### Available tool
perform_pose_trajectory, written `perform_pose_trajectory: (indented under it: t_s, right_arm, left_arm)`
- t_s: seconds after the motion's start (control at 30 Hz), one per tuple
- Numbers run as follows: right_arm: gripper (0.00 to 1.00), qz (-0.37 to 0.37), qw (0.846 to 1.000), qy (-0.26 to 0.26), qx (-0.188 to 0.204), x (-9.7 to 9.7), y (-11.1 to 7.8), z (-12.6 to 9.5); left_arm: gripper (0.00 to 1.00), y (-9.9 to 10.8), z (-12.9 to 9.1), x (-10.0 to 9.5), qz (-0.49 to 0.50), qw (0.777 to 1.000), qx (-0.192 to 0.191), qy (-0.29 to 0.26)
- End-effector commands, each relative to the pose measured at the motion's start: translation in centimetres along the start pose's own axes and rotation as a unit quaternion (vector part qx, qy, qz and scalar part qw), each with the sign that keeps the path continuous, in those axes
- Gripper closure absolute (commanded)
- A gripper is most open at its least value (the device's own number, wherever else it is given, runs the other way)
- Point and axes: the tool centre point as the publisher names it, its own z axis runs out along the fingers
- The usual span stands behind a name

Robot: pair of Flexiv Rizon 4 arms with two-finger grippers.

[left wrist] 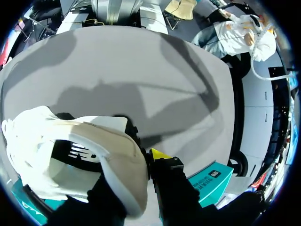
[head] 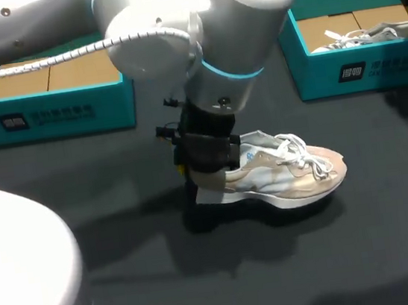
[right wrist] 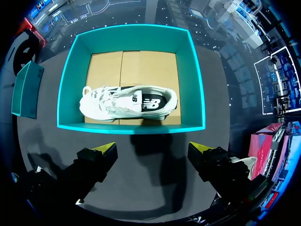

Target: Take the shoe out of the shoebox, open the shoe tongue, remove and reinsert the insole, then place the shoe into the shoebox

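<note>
The left pincer (head: 200, 179) pinches the shoe (head: 297, 174) by its heel, at 9 o'clock. The right pincer (right wrist: 153, 155) is spread wide. Next job, probably: open the tongue (head: 267, 143).

The left tool (head: 206, 182) covers the heel of the shoe (head: 297, 174), and its arm hides part of the left shoebox (head: 56, 112). The right shoebox (head: 374, 70) runs off the head view's edge, its wall masking much of a second shoe (head: 354, 36). One yellow tip is lost behind the heel.
</note>
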Motion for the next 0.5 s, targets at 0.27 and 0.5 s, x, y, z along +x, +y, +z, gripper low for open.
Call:
perform_pose_trajectory:
  t_s: [0.27,0.5]
  right_arm:
    - [0.0,0.001,1.0,-0.001,-0.001,0.0,-0.1,0.0]
    - [0.0,0.001,1.0,-0.001,-0.001,0.0,-0.1,0.0]
  left_arm:
    - [1.0,0.0,2.8,-0.9,0.0,0.999,-0.032,-0.025]
    - [1.0,0.1,4.5,-0.5,0.011,0.999,-0.034,-0.037]
